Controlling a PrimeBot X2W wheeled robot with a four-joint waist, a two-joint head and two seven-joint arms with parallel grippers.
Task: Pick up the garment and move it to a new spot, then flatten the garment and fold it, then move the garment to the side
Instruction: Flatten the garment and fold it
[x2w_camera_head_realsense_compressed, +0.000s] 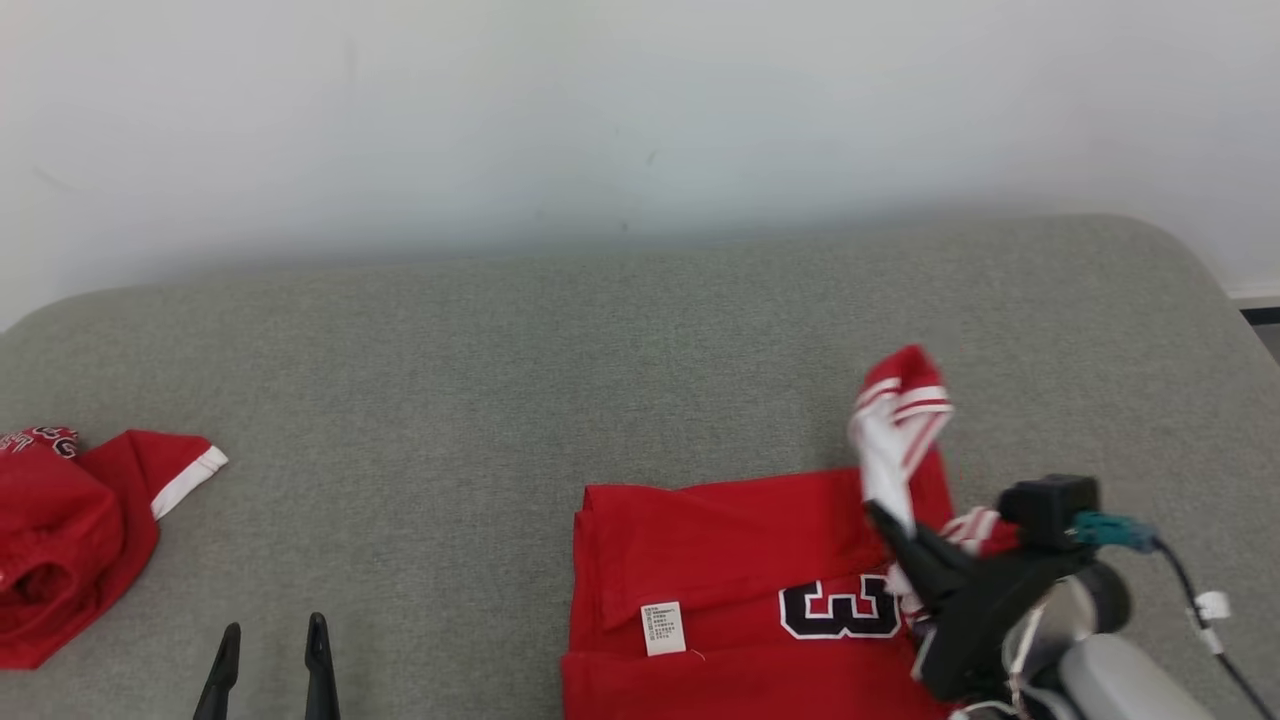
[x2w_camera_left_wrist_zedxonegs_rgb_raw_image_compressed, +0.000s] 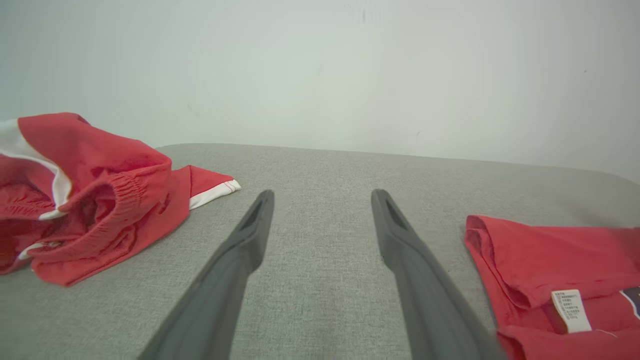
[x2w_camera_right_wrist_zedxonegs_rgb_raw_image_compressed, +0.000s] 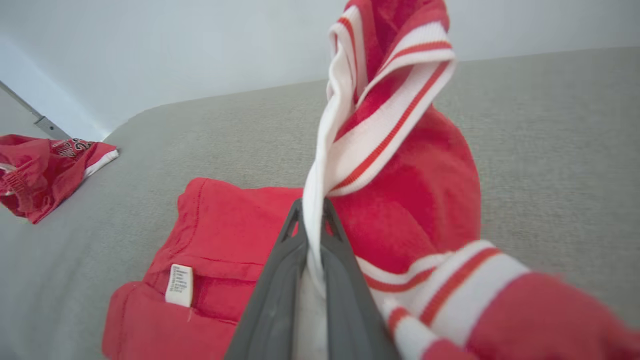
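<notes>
Lying crumpled at the far left of the grey surface (x2w_camera_head_realsense_compressed: 500, 330) was a red pair of shorts (x2w_camera_head_realsense_compressed: 70, 530). Next along, the left end effector (x2w_camera_head_realsense_compressed: 274, 624) stood spread and empty. Right of it lay the red jersey (x2w_camera_head_realsense_compressed: 720, 540), partly folded, its striped trim (x2w_camera_head_realsense_compressed: 900, 420) lifted and pinched by the right end effector (x2w_camera_head_realsense_compressed: 878, 512).

Plain off-white wall (x2w_camera_head_realsense_compressed: 640, 100) at the back, evenly lit, with a few faint dark scuffs. Below it, broad padded surface (x2w_camera_head_realsense_compressed: 450, 340) in grey woven fabric, rounded at the far corners, softly shadowed along the wall. At the far right, pale skirting strip (x2w_camera_head_realsense_compressed: 1255, 291) low on the wall.
</notes>
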